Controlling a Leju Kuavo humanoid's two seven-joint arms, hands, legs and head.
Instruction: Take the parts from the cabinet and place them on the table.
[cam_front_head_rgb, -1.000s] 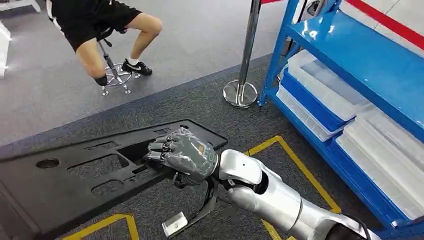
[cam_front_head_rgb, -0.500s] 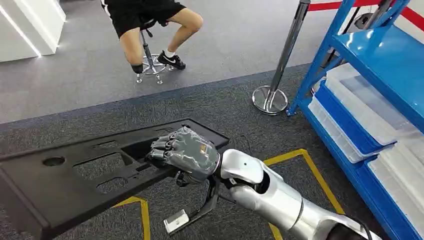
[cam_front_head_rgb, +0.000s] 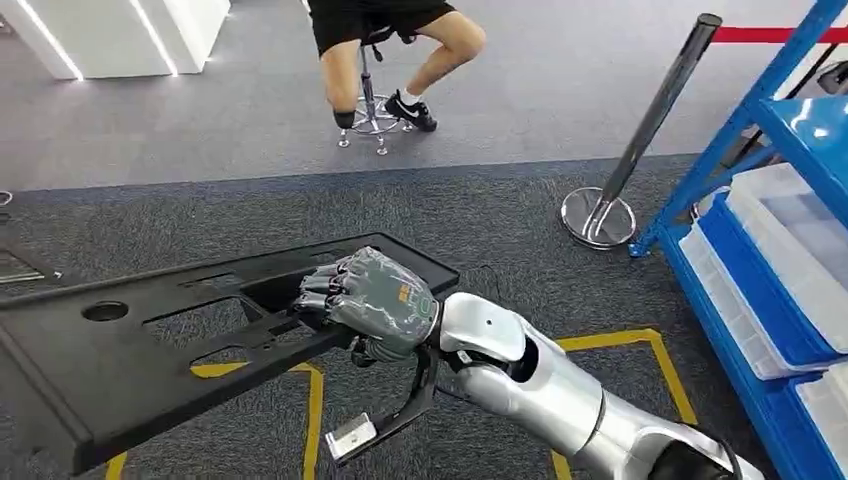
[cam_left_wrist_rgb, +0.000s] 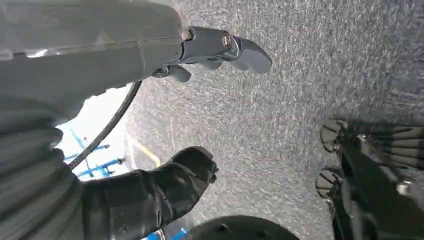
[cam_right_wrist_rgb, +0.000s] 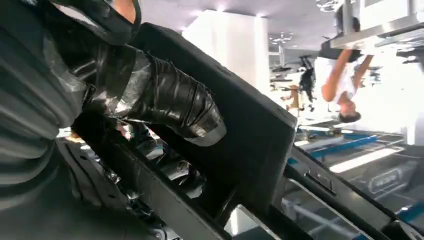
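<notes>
Grey carpet floor (cam_front_head_rgb: 520, 90), yellow tape lines. Left: left hand (cam_left_wrist_rgb: 165, 125) hangs over carpet, fingers apart, holding nothing. Centre: long black panel (cam_front_head_rgb: 130, 370), cut-outs throughout, carried level above the floor; right hand (cam_front_head_rgb: 365, 305) grips its near edge through an opening. Right: blue cabinet (cam_front_head_rgb: 760, 260) with clear bins. Judgement: keep the grip firm and the panel level while turning toward the worktop.

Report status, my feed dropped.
Right robot hand grips black panel, carried above carpet. Left robot hand holds nothing. Stanchion and seated person ahead.
</notes>
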